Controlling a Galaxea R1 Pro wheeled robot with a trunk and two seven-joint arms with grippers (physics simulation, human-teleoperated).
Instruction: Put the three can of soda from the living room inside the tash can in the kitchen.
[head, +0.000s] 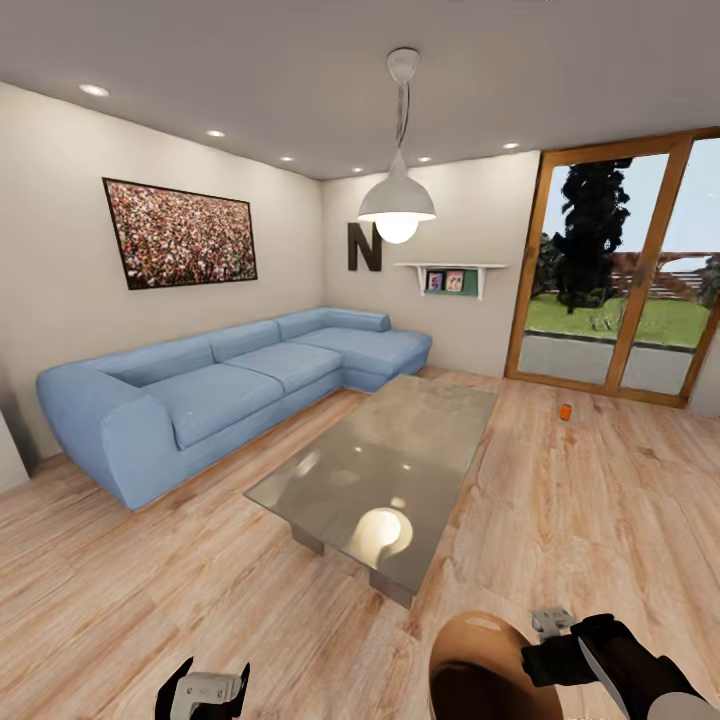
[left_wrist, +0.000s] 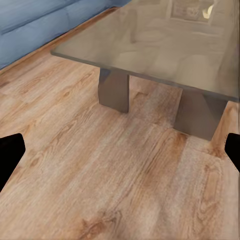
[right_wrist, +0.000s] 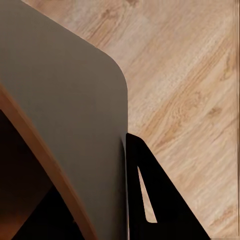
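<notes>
Room: I'm looking over the living room from the head view, with a light wood floor (head: 600, 500) running ahead of both tools.
Soda can: I see one orange can (head: 565, 411) standing upright on the floor, well ahead of the right tool and well apart from it, near the glass doors (head: 620, 270) and off the far right corner of the glass tabletop (head: 385, 470). I cannot spot the other two cans.
Tabletop: it sits ahead of both tools, between them and the far wall; its two grey legs stand on the floor in my left wrist view, just ahead of the left tool.
Sofa: the blue corner sofa (head: 210, 385) is ahead and to the left of the left tool, beyond the tabletop's left edge.
Left tool: the left tool (left_wrist: 120, 155) has its fingers spread wide, dark tips at either edge of the wrist view, nothing between them, bare floor below.
Right tool: the right tool (head: 552, 622) is low at my right in the head view, holding the rim of the brown trash can.
Lamp: a white hanging lamp (head: 397, 200) is lit above the tabletop.
</notes>
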